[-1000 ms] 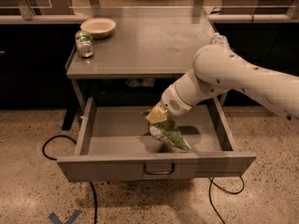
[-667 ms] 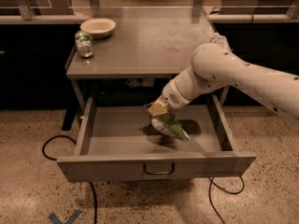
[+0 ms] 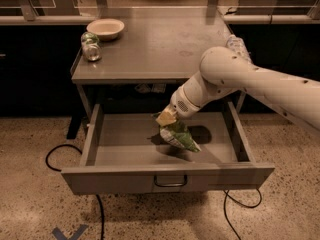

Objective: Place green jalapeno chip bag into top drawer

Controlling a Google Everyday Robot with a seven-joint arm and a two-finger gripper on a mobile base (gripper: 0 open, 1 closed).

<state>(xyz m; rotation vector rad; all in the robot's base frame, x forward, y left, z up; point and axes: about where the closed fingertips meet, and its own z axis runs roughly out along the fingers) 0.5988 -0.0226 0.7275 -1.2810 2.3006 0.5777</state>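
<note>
- Green foil in the jaws: the gripper (image 3: 167,123) pinches the upper edge of the green jalapeno chip bag (image 3: 180,138), which hangs crumpled inside the open top drawer (image 3: 90,141), near its middle, above its own shadow.
- The white arm (image 3: 250,79) reaches in from the right, crossing the drawer's back right corner.
- The grey metal drawer stands pulled out, its curved handle (image 3: 170,181) at the centre of the front panel.
- On the grey table (image 3: 165,44) above: a pale bowl (image 3: 105,28) and a green and silver soda can at the back left, a clear bottle (image 3: 238,46) at the right edge, partly behind the arm.
- Black cables (image 3: 54,156) trail over the speckled floor (image 3: 30,199); a blue tape mark (image 3: 70,232) lies in front.
</note>
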